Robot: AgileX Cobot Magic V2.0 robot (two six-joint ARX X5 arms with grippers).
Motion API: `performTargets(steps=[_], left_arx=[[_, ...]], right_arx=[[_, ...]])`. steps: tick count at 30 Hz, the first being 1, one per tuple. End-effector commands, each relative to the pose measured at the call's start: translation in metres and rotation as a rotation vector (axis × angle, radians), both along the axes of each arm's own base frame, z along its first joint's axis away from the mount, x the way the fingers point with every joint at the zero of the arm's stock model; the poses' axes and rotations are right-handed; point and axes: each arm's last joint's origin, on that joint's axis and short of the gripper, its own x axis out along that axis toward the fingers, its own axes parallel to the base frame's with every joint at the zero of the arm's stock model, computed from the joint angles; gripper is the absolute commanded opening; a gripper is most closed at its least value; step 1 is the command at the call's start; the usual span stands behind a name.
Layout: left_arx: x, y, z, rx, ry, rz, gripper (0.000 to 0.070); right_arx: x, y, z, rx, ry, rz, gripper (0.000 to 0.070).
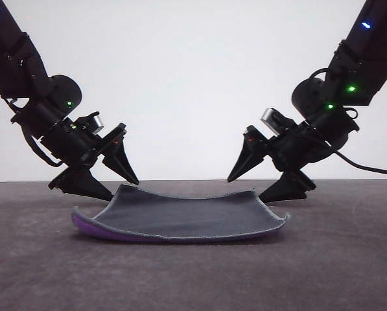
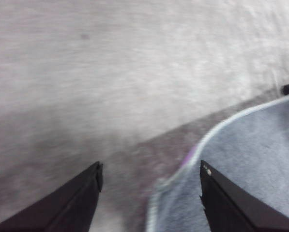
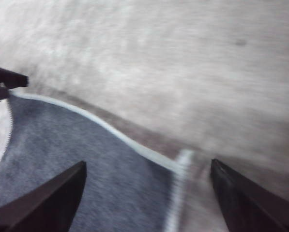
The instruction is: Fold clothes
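pincers [image 1: 119, 188] [image 1: 250, 188] agape beside cloth [image 1: 180, 214]

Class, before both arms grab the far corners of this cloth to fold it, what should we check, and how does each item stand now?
1. Left hand open: ok.
2. Right hand open: ok.
3. Cloth lying grey face up, purple underneath: ok.
4. Each hand near a far corner: ok.
5. Corners already between the fingers: ok.
6. Cloth flat on the table: not ok, its edges curl up.
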Motion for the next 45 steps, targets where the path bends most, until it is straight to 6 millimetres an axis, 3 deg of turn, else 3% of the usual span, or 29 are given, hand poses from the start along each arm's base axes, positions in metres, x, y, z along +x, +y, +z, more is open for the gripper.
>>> performTargets(steps=[1, 10, 13, 19, 21, 23, 25, 35, 45], left_arx=[[0.005, -0.004, -0.004, -0.001, -0.006, -0.02, 0.0389], [0.003, -0.013, -0.005, -0.001, 0.0, -0.039, 0.0389], [0.002, -0.013, -0.005, -0.001, 0.004, -0.04, 0.0389], [0.001, -0.013, -0.006, 0.003, 0.025, -0.04, 0.0366], [0.0, -0.013, -0.006, 0.004, 0.029, -0.04, 0.025], [0.001, -0.013, -0.006, 0.004, 0.026, -0.04, 0.0107], [0.001, -0.013, -0.006, 0.003, 0.02, -0.041, 0.001], [0.002, -0.013, -0.005, -0.008, 0.002, -0.057, 0.0], [-0.007, -0.007, -0.008, -0.064, 0.064, -0.173, 0.0]], right_arx=[[0.002, 0.007, -0.014, -0.003, 0.045, 0.005, 0.0522], [0.003, 0.013, -0.013, 0.005, 0.032, 0.001, 0.0518], [0.003, 0.013, -0.013, 0.005, 0.032, 0.001, 0.0445], [0.003, 0.013, -0.013, 0.003, 0.036, 0.001, 0.0376], [0.003, 0.013, -0.013, 0.003, 0.035, 0.001, 0.0286], [0.003, 0.013, -0.013, 0.001, 0.032, 0.001, 0.0136], [0.003, 0.013, -0.013, 0.0, 0.028, 0.001, 0.0015], [0.004, 0.005, -0.012, 0.001, -0.001, 0.027, 0.0001], [-0.004, -0.006, -0.001, 0.075, 0.016, 0.16, 0.0001]])
